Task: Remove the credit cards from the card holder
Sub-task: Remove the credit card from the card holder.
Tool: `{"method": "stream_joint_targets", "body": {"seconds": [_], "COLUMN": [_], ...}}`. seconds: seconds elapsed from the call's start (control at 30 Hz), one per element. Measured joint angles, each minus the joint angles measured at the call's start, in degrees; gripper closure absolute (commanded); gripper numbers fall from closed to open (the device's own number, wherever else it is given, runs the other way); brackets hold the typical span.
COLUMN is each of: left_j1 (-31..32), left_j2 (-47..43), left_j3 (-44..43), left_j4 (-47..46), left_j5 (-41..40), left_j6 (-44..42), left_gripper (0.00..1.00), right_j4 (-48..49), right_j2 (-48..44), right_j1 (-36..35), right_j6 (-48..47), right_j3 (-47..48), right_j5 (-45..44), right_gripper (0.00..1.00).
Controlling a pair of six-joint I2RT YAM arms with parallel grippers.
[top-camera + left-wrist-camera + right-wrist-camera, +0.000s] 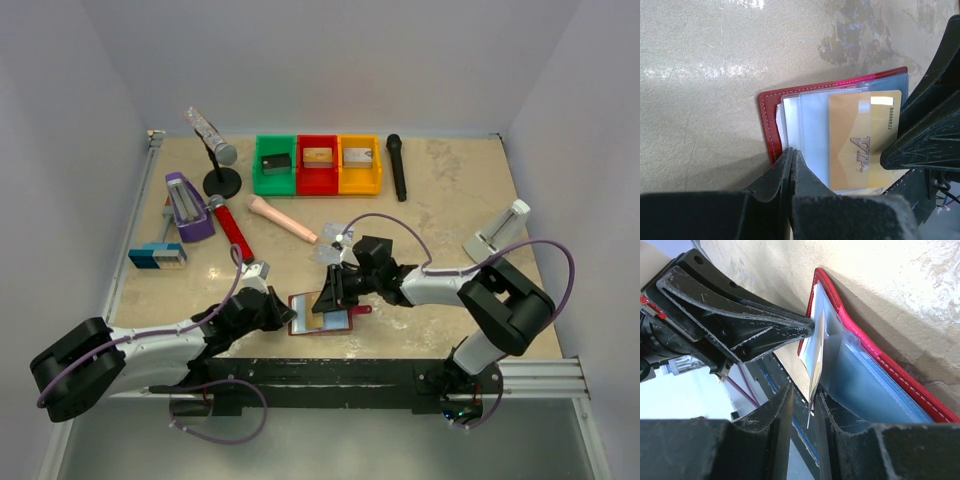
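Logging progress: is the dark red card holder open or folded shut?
Open. The dark red folding card holder lies spread on the table, its clear inner pockets and a gold plastic card exposed.

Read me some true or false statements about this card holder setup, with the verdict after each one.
1. The card holder lies open on the table. True.
2. The gold card in its clear pocket reads VIP. True.
3. The left gripper has its jaws wide open. False: they are shut, at the holder's edge.
4. The black microphone lies inside the yellow bin. False: it lies on the table, right of that bin.
5. A thin card sits edge-on between the jaws of the right gripper. True.
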State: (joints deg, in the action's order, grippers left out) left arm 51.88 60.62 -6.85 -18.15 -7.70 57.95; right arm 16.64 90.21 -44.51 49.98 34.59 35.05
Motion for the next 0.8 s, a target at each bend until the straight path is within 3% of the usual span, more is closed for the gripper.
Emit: {"method": "stream_joint_targets", "body": {"seconds": [0.6, 0.8], "left_j1": [0.0, 0.0], "left_j2": [-0.04, -0.13], "left_j3": [0.0, 0.0], "left_j4": [0.02, 0.09], "left_j5": [-0.02, -0.11], "left_j6": [0.0, 0.02], "left_gripper": [1.0, 1.0], "right_j4": [-2.49, -2.93], "right_j2": [-1.49, -2.43], "right_j1": [1.38, 1.9], "right_j6": [-1.29, -1.68], "right_j3": [-0.7, -1.09], "right_j5": [-0.22, -0.72], "right_gripper": [0.8, 0.89]}}
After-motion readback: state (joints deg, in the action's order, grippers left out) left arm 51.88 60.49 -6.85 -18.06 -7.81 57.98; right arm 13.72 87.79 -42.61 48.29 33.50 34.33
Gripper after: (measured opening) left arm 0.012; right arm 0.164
